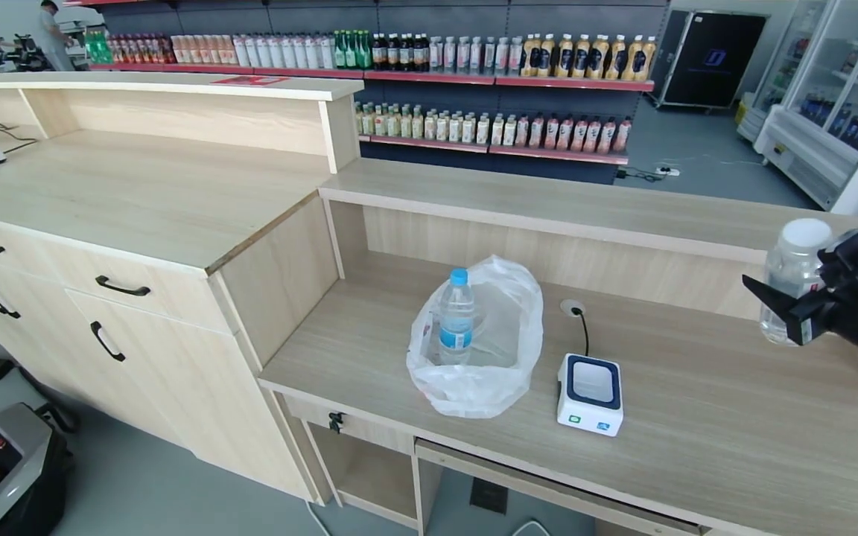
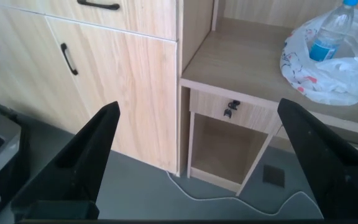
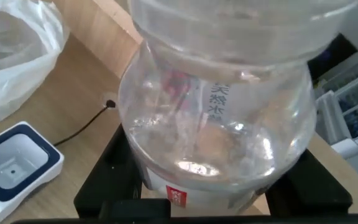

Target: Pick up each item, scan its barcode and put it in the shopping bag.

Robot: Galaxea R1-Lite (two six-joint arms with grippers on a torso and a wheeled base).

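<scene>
Bottle (image 1: 790,275) and bag (image 1: 503,372) are glossy plastic, counter (image 1: 697,424) matt wood.

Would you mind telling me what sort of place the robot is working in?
Probably a shop checkout: shelves of bottled drinks behind, a barcode scanner and shopping bag on the wooden counter.

Wooden counter (image 1: 697,402), drink shelves (image 1: 429,74), grey floor (image 1: 161,484)

- The left gripper (image 2: 197,165) is held up on the left. Its two fingers (image 2: 79,165) are spread wide apart.
- The right gripper (image 1: 780,305) is up at the far right. It squeezes a bottle (image 1: 794,260) from both sides.
</scene>
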